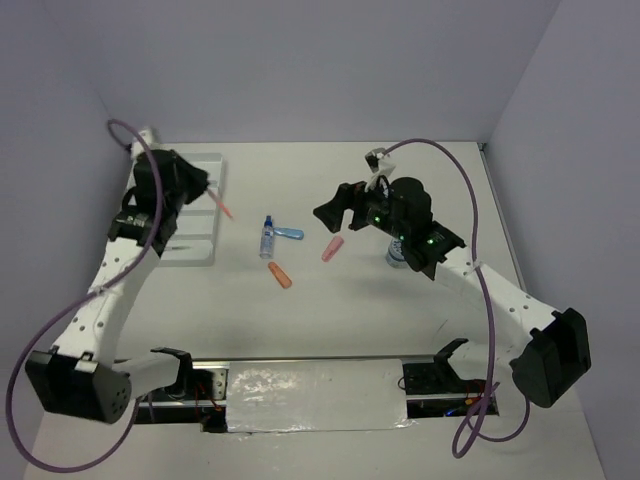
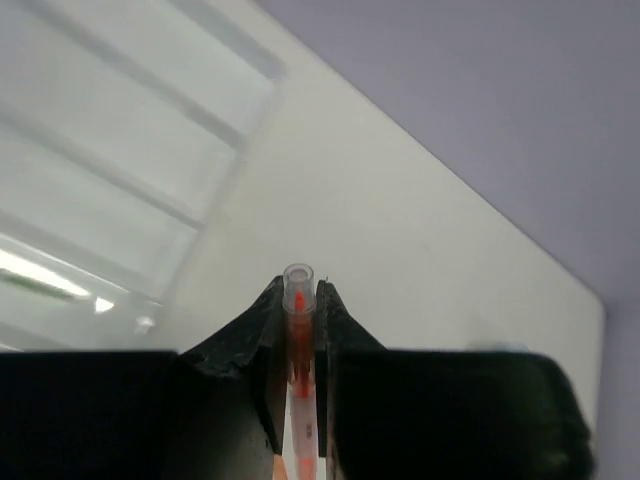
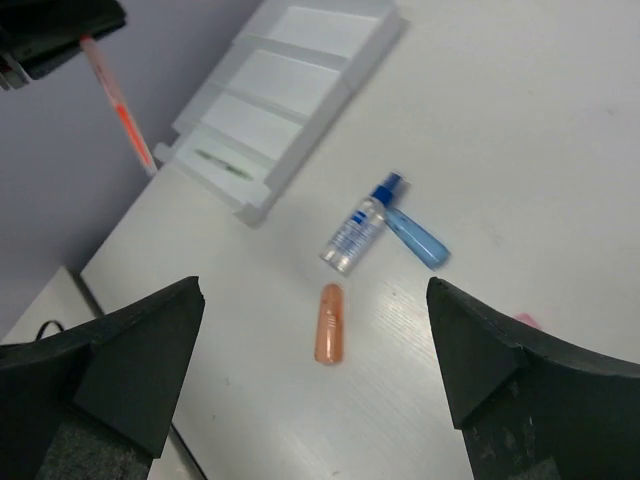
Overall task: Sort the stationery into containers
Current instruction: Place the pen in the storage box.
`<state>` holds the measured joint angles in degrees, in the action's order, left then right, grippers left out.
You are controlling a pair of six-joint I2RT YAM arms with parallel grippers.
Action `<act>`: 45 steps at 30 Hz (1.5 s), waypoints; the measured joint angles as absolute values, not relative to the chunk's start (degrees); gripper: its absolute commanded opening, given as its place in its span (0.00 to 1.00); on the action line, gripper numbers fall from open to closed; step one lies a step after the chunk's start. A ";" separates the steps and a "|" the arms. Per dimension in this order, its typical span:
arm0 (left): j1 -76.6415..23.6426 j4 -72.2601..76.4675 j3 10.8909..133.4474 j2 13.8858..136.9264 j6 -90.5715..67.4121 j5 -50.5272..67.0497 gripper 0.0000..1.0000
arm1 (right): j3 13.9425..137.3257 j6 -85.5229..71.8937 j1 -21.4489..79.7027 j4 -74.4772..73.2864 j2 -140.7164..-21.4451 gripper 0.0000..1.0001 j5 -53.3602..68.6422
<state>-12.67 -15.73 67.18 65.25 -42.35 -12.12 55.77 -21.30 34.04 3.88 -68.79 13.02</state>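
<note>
The orange-cored pen [image 1: 223, 208] with a clear cap is clamped between the two fingers of the left end effector [image 2: 298, 292], which is closed narrowly on its barrel. The pen is held off the worktop [image 1: 400, 320], and in the top view its free end sticks out past the right edge of the white tray [image 1: 200, 160]. The tray lies at the far left of the worktop with its four long compartments side by side. A thin green pen [image 3: 225, 165] lies in the compartment nearest the robot, and the other three look bare in the right wrist view. Near the middle of the worktop, well apart from the tray, the clear bottle [image 1: 267, 238] with a blue cap lies on its side. Its cap end is close against the light blue piece [image 1: 290, 233]; whether they touch is unclear. The orange piece [image 1: 281, 276] lies just nearer the robot than the bottle, and the pink piece [image 1: 332, 249] lies to the right. The right end effector [image 1: 332, 208] hangs above this group with its fingers spread wide, holding nothing. A blue-and-white tape roll [image 1: 397, 252] shows partly beneath the right arm.
</note>
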 measured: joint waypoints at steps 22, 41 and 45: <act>16.38 -15.62 52.29 78.35 -70.81 -25.02 0.13 | 49.28 -24.08 32.86 2.15 -62.61 1.00 12.86; 17.45 -8.60 48.60 85.41 -71.88 -23.77 0.94 | 49.17 -24.14 32.86 2.50 -64.31 1.00 14.39; 17.47 -9.34 48.64 84.31 -71.66 -23.24 0.99 | 49.17 -23.86 32.86 2.26 -64.31 1.00 14.37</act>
